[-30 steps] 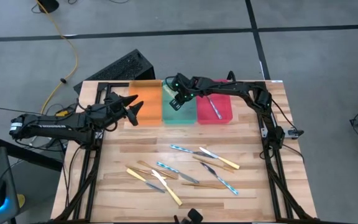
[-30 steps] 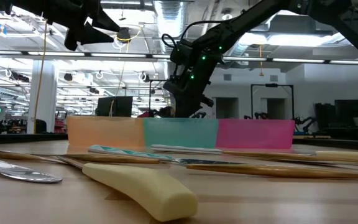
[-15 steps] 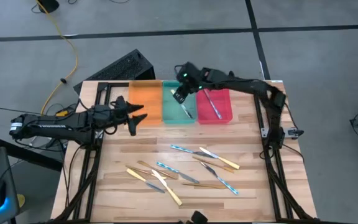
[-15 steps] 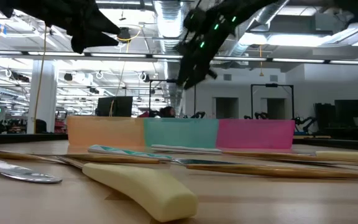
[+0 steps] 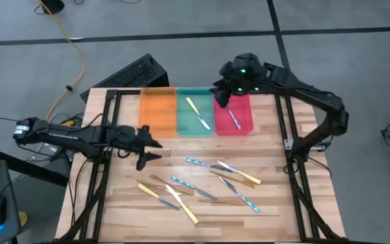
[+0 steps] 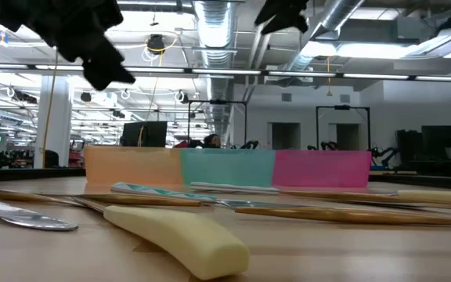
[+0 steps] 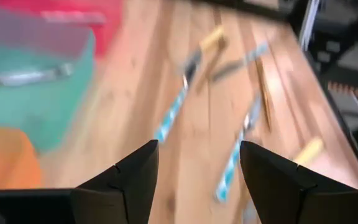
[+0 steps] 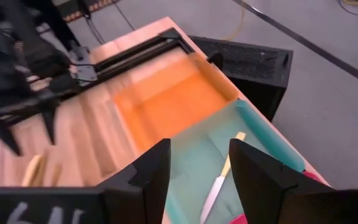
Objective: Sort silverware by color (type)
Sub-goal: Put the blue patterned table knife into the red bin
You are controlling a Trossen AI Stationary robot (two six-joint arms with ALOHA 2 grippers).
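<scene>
Table (image 5: 269,173) of pale wood planks carries everything, and along its far edge sit three plastic trays side by side: orange tray (image 5: 158,112), green tray (image 5: 195,112) and red tray (image 5: 234,115). Right gripper (image 5: 222,95) hangs above the seam between the green and red trays, its two dark fingers (image 8: 138,180) spread apart with nothing between them; directly beneath and just ahead of it, in the green tray, lies a pale yellow-handled knife (image 5: 198,114), and just to its other side, in the red tray, lies a bluish-handled silver utensil (image 5: 233,118). Left gripper (image 5: 143,144) is held over the bare table in front of the orange tray, well apart from the right gripper, its fingers (image 7: 126,180) likewise parted and holding nothing. Ahead of the left gripper, toward the near side of the table, the rest of the silverware (image 5: 205,183) lies scattered in a loose cluster: bluish-patterned handles, thin bronze-gold pieces and yellow-handled ones, some crossing one another. From the low view a thick yellow handle (image 6: 178,235) lies closest to the camera, with the three trays in a row behind the spread of utensils
</scene>
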